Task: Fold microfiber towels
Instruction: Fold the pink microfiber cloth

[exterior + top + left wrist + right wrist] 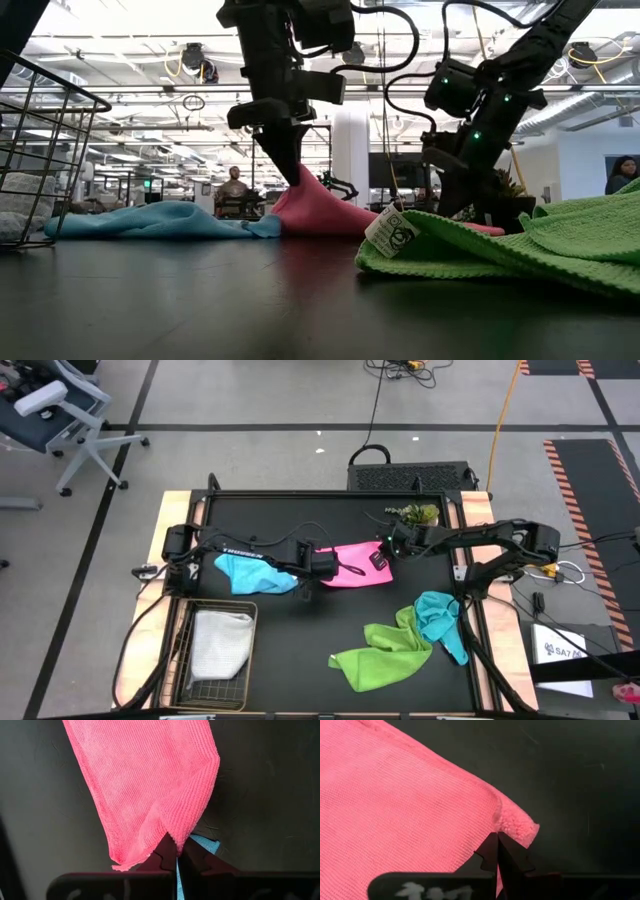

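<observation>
A pink towel [352, 563] lies mid-table between my two grippers. My left gripper [322, 565] is shut on its left end, and my right gripper [383, 557] is shut on its right end near a corner. A light blue towel [255, 572] lies crumpled under my left arm, touching the pink one's left end. Near the table's front right, a lime green towel [385, 655] and a teal towel [440, 622] lie bunched together. A pale grey-white towel [222, 640] rests in the wire basket [190, 660]. My left gripper pinches a gathered fold [167, 832] at the pink towel's left end between its two fingers, slanting down from above. That end is drawn up into a peak [300, 185] off the table, while the rest of the towel lies on it. My right gripper pinches the pink towel just in from its right corner [517, 827], slanting down from the table's right. The cloth puckers beside the fingertips [495, 815]. This end stays low at the table surface.
A small potted plant [415, 513] stands at the far right, close behind my right arm. The wire basket fills the near left corner. The green towel's label [393, 232] lies close to the low camera. Bare black tabletop [300, 630] stretches in front of the pink towel.
</observation>
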